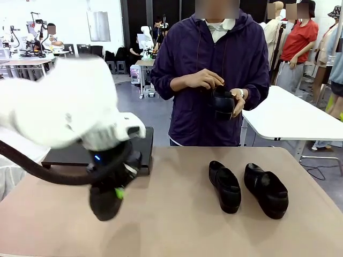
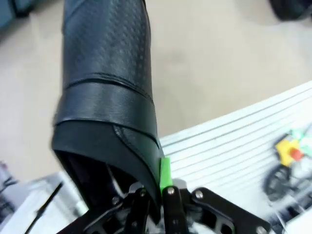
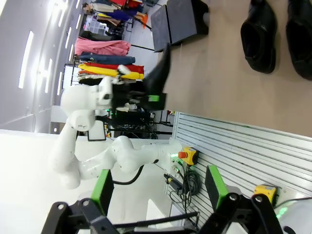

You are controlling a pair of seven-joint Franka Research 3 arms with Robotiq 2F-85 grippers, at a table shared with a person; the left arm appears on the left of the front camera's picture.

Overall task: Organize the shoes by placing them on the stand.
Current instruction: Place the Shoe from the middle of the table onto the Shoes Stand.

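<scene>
Two dull black leather shoes (image 1: pixel 225 186) (image 1: pixel 266 190) lie on the plain tan tabletop (image 1: pixel 177 230). A third black leather shoe (image 2: pixel 107 73), above that table, shows fine dotting beside a bright green pad (image 2: pixel 165 173).

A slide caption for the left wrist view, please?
Left gripper shut on the rim of a black leather dress shoe.

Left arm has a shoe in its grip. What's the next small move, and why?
Probably swing the arm back toward the stand until the shoe hangs over a bare panel. The left gripper is shut on the rim of the shoe's opening, the shoe is held roughly level in it, and the stand sits just behind with nothing resting on the parts that show.
</scene>
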